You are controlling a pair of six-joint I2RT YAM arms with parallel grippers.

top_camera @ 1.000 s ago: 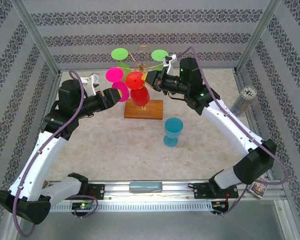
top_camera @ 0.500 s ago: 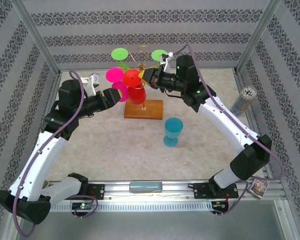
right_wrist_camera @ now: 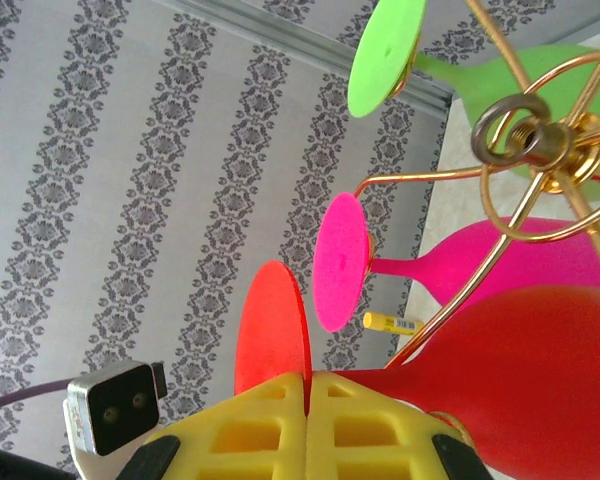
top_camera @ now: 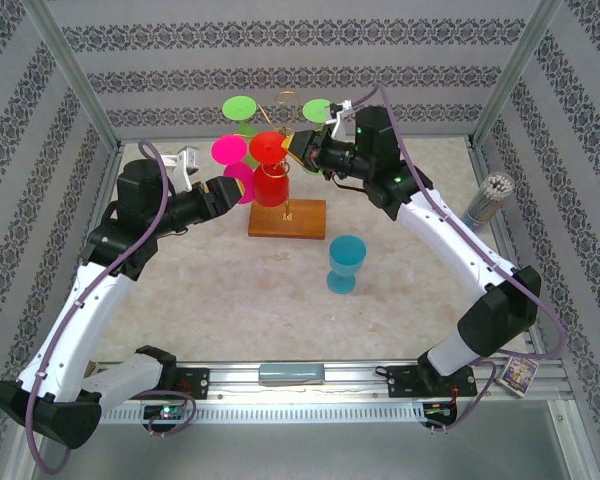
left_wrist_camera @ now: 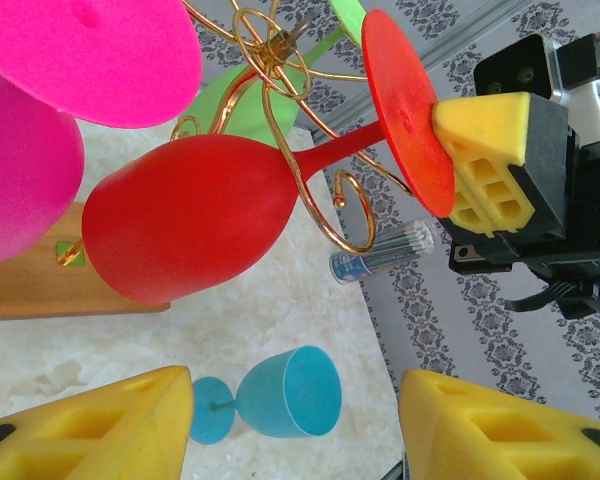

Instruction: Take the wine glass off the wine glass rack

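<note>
The red wine glass [top_camera: 270, 182] hangs upside down on the wine glass rack [top_camera: 285, 105], a gold wire stand on a brown wooden base [top_camera: 300, 222]. My right gripper [top_camera: 298, 152] is shut on the edge of the glass's round foot [right_wrist_camera: 272, 330], its yellow pads [left_wrist_camera: 485, 150] pressed together over the rim. The stem still runs through a gold scroll arm [left_wrist_camera: 325, 195]. My left gripper [top_camera: 242, 185] stands open beside the pink bowl, left of the rack, with nothing between its fingers [left_wrist_camera: 90, 425].
A pink glass [top_camera: 229, 150] and two green glasses [top_camera: 240, 107] also hang on the rack. A blue glass [top_camera: 346, 262] stands upright on the table in front of the base. A tube of sticks [top_camera: 487, 200] stands at the right wall.
My right gripper has moved back a little with the red glass's foot, swinging the glass along the wire arm. The left arm has not moved.
</note>
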